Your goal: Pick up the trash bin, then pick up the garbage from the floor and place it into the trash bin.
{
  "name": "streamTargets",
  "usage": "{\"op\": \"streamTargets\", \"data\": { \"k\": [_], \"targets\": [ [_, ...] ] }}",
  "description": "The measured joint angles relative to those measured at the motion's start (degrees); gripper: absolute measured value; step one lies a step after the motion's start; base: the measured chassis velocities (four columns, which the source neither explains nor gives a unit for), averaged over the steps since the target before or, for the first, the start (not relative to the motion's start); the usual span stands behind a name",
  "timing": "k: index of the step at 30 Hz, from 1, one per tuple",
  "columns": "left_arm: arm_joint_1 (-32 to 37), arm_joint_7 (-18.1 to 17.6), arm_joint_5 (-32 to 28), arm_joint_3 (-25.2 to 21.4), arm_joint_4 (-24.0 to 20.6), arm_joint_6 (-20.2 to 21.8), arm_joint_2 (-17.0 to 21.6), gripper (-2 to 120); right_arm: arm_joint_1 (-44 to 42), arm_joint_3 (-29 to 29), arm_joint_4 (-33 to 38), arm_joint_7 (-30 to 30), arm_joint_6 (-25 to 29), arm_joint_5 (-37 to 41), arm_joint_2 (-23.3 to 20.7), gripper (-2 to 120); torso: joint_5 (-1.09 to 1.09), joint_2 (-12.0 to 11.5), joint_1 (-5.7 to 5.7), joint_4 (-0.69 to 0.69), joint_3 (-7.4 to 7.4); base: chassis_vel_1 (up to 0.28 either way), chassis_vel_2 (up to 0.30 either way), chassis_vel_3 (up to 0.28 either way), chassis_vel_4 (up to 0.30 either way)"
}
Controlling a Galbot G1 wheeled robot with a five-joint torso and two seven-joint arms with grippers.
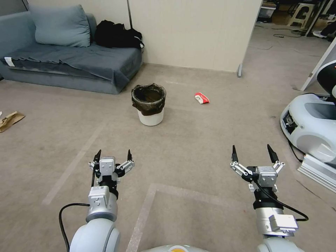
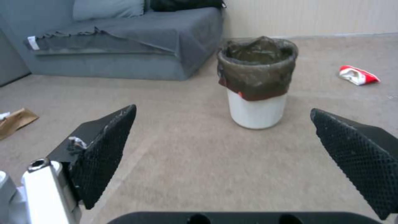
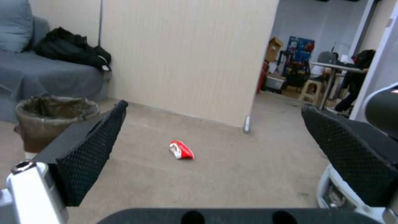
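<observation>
Head view — trash bin (image 1: 148,105)'s inside visible.

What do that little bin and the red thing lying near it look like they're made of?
The trash bin looks like smooth white plastic, judging by its even, slightly glossy wall. Its liner seems to be thin dark brown plastic film, wrinkled and folded over the rim. The red-and-white wrapper appears to be crumpled, shiny snack-packet foil or plastic; which one is unclear.
</observation>
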Motion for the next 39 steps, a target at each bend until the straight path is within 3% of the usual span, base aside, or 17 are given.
{"op": "streamTargets", "data": {
  "k": [27, 29, 31, 39],
  "targets": [
    [-0.09, -0.77, 0.19, 0.06, -0.08, 0.12, -0.13, 100, -0.51, -0.01, -0.2, -0.04, 0.85, 0.44, -0.01, 100, -0.05, 0.0, 0.01, -0.02, 0.0, -0.265, 0.261, 0.269, -0.27],
    [-0.09, -0.79, 0.2, 0.08, -0.09, 0.12, -0.15, 100, -0.51, 0.0, -0.22, -0.05, 0.93, 0.41, -0.02, 100, 0.03, 0.0, 0.0, -0.01, 0.0, -0.238, 0.266, 0.246, -0.255],
    [-0.1, -0.84, 0.2, 0.08, -0.08, 0.12, -0.2, 100, -0.47, 0.02, -0.3, -0.1, 1.33, 0.38, -0.02, 100, -0.06, 0.0, 0.0, -0.01, 0.0, -0.259, 0.255, 0.255, -0.244],
    [-0.05, -1.01, 0.23, 0.11, -0.05, 0.12, -0.31, 100, 0.16, 0.04, -0.92, -0.17, 3.86, 1.8, -0.03, 100, -0.02, 0.0, 0.02, 0.0, 0.02, -0.182, 0.186, 0.181, -0.16]
  ]
}}
